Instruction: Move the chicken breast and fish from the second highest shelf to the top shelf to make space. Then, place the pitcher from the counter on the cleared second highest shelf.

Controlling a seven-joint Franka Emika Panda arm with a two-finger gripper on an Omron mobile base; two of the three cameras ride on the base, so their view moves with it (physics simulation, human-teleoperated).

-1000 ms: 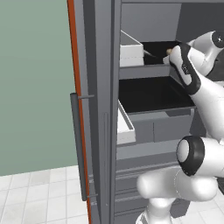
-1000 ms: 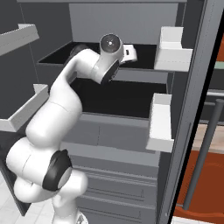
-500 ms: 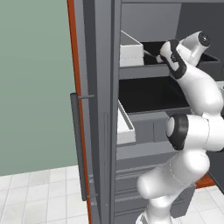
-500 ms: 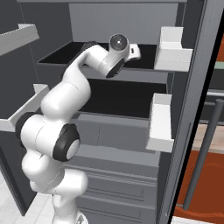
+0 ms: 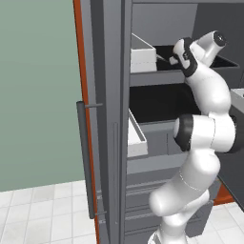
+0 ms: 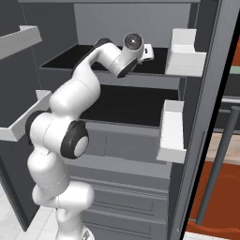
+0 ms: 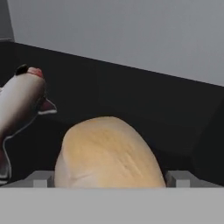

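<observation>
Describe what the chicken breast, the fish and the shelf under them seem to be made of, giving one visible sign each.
Chicken breast: soft raw meat, matte tan, faintly streaked.
Fish: smooth pale-grey skin, slight sheen, red at the head.
Top shelf: flat matte black, possibly plastic or glass; no reflections.

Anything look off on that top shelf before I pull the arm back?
Nothing stands out. The chicken breast sits on the top shelf between the open jaws, the fish beside it; nothing looks spilled or damaged.

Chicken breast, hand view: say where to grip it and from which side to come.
Grip the chicken breast across its rounded middle, coming straight on from the camera's side. It lies as a smooth dome on the black shelf, already between the spread fingers, and the fish lies apart at the view's left.
</observation>
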